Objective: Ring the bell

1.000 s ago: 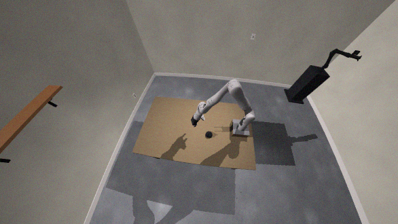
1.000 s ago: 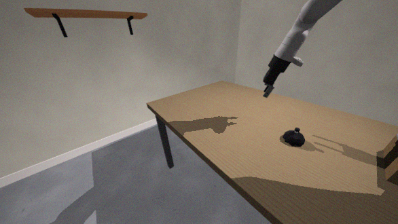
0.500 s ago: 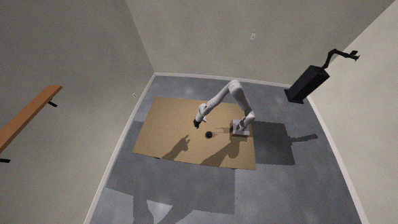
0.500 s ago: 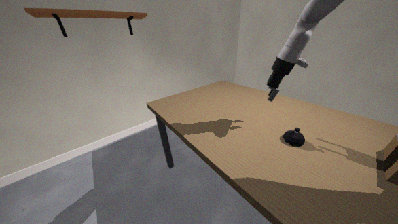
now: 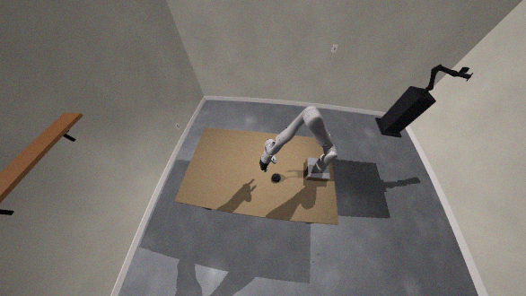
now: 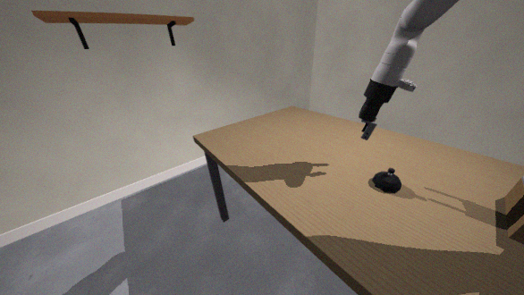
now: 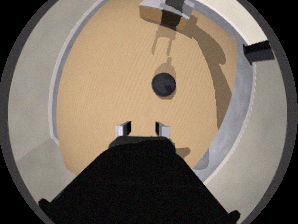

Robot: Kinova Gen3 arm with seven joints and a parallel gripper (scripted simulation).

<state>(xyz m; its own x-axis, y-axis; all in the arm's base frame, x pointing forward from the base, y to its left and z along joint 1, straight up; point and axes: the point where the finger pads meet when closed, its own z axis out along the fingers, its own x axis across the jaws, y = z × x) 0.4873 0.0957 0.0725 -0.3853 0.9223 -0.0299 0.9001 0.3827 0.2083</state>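
A wooden wall shelf (image 6: 112, 18) on two black brackets (image 6: 80, 32) hangs on the far left wall. The tan wooden surface (image 6: 277, 147) stands on dark legs (image 6: 216, 188) over grey floor (image 6: 170, 241). A black cabinet (image 5: 406, 109) stands in the right corner.

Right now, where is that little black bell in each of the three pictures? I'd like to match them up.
Top view: the bell sits on the table, right of its middle, just left of the arm's base.
Exterior view: the bell is right of centre, below the open gripper.
Wrist view: the bell is at the centre, above the fingertips.
Shared landmark: the tan table.
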